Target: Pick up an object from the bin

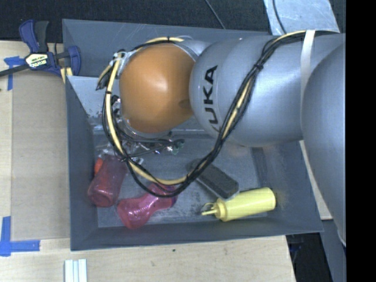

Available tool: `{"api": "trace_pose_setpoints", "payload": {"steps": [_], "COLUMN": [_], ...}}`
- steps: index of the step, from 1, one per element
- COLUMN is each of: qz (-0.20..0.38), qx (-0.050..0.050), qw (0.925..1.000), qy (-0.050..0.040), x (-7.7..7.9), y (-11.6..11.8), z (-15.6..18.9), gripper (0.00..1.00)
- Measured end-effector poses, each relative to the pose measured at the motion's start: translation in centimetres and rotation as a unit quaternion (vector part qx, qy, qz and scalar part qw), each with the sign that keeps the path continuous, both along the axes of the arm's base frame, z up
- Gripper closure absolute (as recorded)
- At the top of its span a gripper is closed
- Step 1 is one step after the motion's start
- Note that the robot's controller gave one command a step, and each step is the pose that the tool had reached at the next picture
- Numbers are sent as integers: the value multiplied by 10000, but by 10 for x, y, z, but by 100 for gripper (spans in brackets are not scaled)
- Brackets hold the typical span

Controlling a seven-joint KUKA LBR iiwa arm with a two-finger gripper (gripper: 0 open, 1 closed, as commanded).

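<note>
My gripper's dark body pokes out from under the arm's wrist, low over the left part of the bin. Just below and left of it lies a dark red translucent cup-like thing on its side. A pink crumpled soft thing lies at the bin's front, below the gripper. To the right of it, a flat black oblong block rests on the bin floor.
A yellow squeeze bottle with a thin nozzle lies on its side at the front right of the bin. The big arm with its orange cover and looping cables hides the back and middle of the bin.
</note>
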State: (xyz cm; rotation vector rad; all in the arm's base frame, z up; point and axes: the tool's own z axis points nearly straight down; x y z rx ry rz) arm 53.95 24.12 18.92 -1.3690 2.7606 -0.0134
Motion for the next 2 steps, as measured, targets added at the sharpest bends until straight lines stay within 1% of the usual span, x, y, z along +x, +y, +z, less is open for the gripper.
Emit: {"api": "trace_pose_setpoints", "payload": {"steps": [1,2], "qz": [926,1301], "qx": [-65,-83], "qw": [9957,9915], "qy": [36,10], "x": [-8,14], "y": [-12,-26], "z": [-36,-62], "gripper": [100,100]}}
